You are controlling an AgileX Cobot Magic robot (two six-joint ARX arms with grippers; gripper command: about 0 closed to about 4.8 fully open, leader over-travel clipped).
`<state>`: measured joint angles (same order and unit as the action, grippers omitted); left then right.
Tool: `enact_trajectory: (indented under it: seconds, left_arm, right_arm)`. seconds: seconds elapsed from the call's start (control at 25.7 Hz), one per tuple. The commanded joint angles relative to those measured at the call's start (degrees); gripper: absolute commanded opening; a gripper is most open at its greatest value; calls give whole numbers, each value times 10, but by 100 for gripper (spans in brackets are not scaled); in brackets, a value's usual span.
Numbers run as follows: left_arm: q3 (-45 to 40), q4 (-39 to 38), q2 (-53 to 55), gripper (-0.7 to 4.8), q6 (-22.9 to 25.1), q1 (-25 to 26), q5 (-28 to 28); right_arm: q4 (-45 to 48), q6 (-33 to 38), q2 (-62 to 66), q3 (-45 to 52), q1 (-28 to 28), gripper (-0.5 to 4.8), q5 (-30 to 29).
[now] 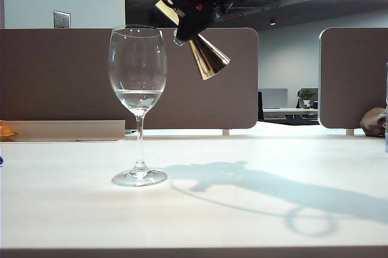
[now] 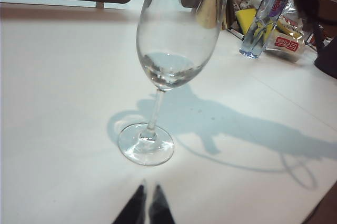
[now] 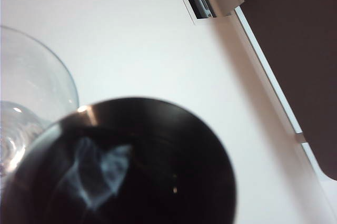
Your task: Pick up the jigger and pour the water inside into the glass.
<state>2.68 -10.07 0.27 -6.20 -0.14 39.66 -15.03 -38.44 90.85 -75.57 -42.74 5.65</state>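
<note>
While I hold this pour, these are my notes from the console.

Jigger: tipped well over, up in the air just beside the rim of the glass, its upper cup angled toward the bowl and its wider cone pointing away and down.

Right gripper: clamped on the jigger at its narrow waist, above the table.

Handling: I judge the jigger stiff, light and slick, being polished metal, so the waist is the right place to pinch it; the cones would slide out of the fingers.

Glass: upright on its foot, thin-stemmed and easy to topple or chip, so I would keep the metal off its rim.

Water: a small pool low in the bowl; whether any is left in the jigger I cannot tell.

Left gripper: raised above the table, short of the foot of the glass, fingertips almost together, holding nothing.

Hidden: the right wrist camera is mostly filled by a dark round underside, probably the jigger's wide cone, so the fingers are not seen there; the jigger's waist is covered by the gripper in the exterior view.

Beyond: a bottle and packets at the far edge.
</note>
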Motion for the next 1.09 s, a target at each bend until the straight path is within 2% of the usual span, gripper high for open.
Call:
enact_trajectory:
  seconds: [0.04, 0.23, 0.35, 0.43, 0.58, 0.78, 1.09]
  left_arm:
    - [1, 7, 1, 23, 2, 1, 2]
    - [1, 7, 1, 23, 2, 1, 2]
    - [1, 7, 1, 23, 2, 1, 2]
    - [1, 7, 1, 22, 2, 1, 2]
    - [1, 7, 1, 22, 2, 1, 2]
    - [1, 7, 1, 23, 2, 1, 2]
    - [1, 7, 1, 23, 2, 1, 2]
  right_arm:
    - [4, -33, 3, -16, -8, -6, 27]
    - [2, -56, 21, -44, -14, -6, 45]
    - [-2, -87, 37, -66, -21, -6, 75]
    - [-3, -115, 42, -69, -28, -6, 86]
    - [-4, -120, 42, -69, -28, -6, 99]
    - [-5, -161, 42, -69, -31, -6, 124]
    - [0, -209, 42, -69, -32, -6, 129]
